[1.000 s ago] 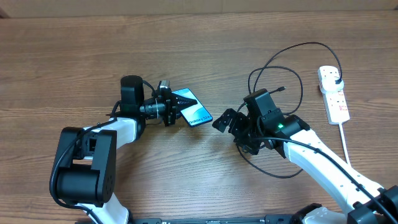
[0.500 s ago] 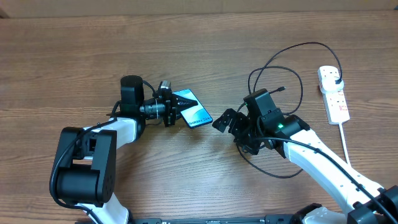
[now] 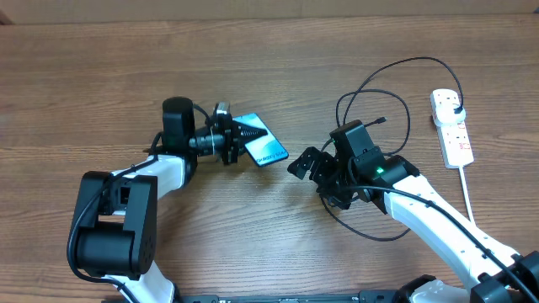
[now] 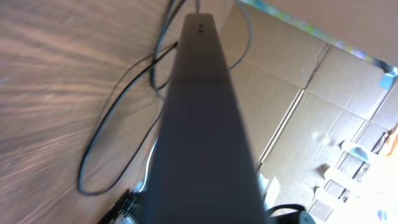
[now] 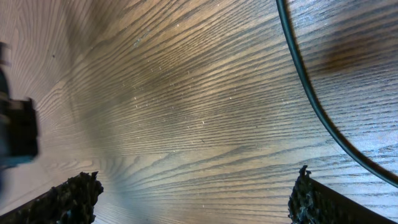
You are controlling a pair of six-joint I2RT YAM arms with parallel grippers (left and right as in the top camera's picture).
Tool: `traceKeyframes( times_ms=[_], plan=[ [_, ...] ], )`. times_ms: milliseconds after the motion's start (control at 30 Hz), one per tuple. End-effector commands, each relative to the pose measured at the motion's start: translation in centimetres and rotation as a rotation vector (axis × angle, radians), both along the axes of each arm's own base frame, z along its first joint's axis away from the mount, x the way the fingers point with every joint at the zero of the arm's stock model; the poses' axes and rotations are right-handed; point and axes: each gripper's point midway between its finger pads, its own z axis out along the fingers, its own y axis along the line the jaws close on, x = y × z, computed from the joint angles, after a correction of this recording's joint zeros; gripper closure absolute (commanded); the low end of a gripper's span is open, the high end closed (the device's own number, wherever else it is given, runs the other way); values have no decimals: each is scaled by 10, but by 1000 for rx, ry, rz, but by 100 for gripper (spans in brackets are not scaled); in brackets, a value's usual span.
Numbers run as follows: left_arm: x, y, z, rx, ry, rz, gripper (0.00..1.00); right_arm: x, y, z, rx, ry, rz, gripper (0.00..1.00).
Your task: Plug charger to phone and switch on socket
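Note:
The phone (image 3: 263, 144), blue screen up, is held tilted by my left gripper (image 3: 238, 137), which is shut on its left end. In the left wrist view the phone's dark edge (image 4: 202, 118) fills the middle and hides the jaws. The charger, a thin black cable (image 3: 372, 93), loops across the table right of centre, its connector tip (image 3: 383, 120) lying free and its plug in the socket (image 3: 451, 126) at the far right. My right gripper (image 3: 301, 163) is open and empty over bare wood, right of the phone. The cable (image 5: 311, 93) crosses the right wrist view.
The socket's white cord (image 3: 470, 202) runs down the right side toward the front edge. Cardboard boxes (image 4: 311, 99) stand beyond the table in the left wrist view. The right arm (image 3: 404, 198) lies over part of the cable loop.
The left gripper has rolled slightly with the phone, tilting it and shifting it a little up. The right arm has not moved.

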Motion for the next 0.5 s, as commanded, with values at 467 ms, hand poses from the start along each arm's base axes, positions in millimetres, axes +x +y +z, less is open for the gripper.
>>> traceKeyframes(
  times_ms=[467],
  plan=[
    [25,-28,26,-2,-85,-44,96,7,2,7,-2,-31,12,0]
  ],
)
